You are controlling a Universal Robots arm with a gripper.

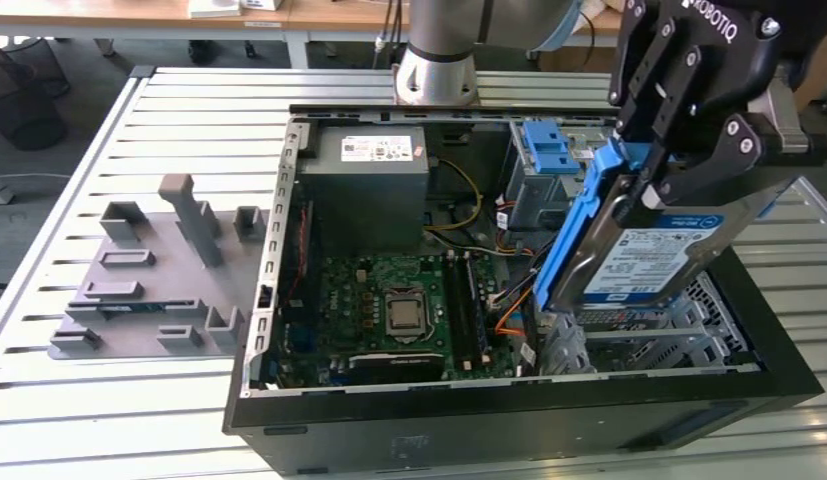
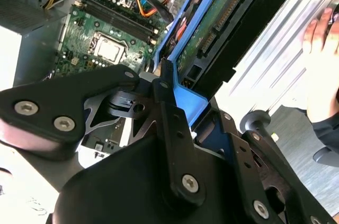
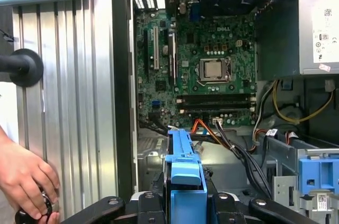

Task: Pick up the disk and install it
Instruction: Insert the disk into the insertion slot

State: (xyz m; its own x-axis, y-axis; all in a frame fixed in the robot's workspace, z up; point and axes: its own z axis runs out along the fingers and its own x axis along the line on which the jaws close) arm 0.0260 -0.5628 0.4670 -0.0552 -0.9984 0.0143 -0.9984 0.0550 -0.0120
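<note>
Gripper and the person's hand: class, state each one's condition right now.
Gripper: shut on the disk, above the open case.
Person's hand: fingers curled on a small dark object; what it is cannot be told.

Disk (image 1: 649, 250): silver drive with a white-and-blue label and blue rails along its edges. It stands on edge, tilted off vertical, its upper end clamped in the gripper (image 1: 680, 165). It hangs over the metal cage (image 1: 653, 340) at the open case's (image 1: 520, 400) near corner, on the exterior view's right.

The exterior view looks down on the open case (image 1: 520, 415); both wrist views closely share its motherboard (image 2: 106, 38) (image 3: 212, 75).
</note>
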